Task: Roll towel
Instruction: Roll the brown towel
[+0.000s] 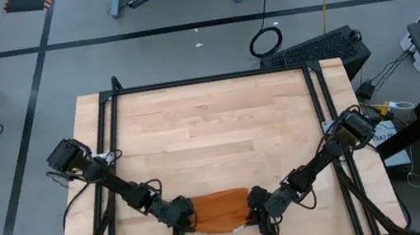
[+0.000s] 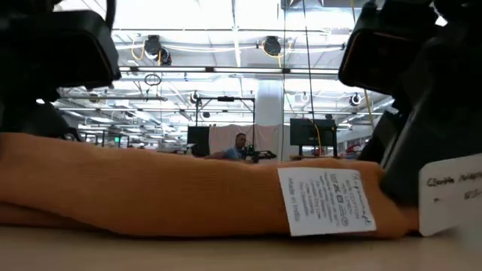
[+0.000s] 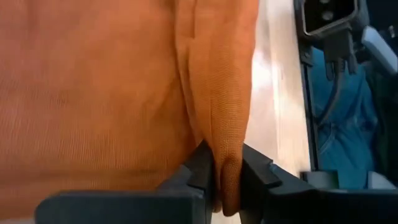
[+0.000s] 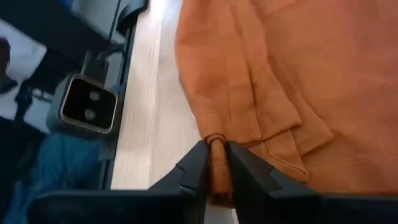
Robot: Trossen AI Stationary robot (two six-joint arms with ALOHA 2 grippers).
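Big open lab beyond the bench, ceiling lights and monitors far back, one person seated way off in the low view. Wood table (image 1: 211, 126) with a black frame, both arms reaching in toward the near edge. Towel (image 1: 220, 208) lies there as a short fat orange bundle, close to the near edge, between the two grippers; from table height it reads as a long low hump, already layered, not flat. I see folds stacked on each other in both wrist views, so I'd judge the rolling partly done, but how many turns are in I can't tell from here. Left gripper (image 3: 225, 180) sits at the bundle's left end, jaws pinched together on a fold of cloth, fabric squeezed between the fingers (image 3: 198, 167). Right gripper (image 4: 214, 167) is at the right end, same story: jaws nearly together with a thin edge of towel caught between them. So I have both ends clamped, cloth resting on the wood, nothing lifted as far as I can see. What's left, my read: carry the pinched edge over and keep turning until no loose layers remain, then let go. White tag (image 2: 325, 199) hangs off the near side of the bundle, print facing the low camera, with a second white label (image 2: 450, 194) just beside it at the right.
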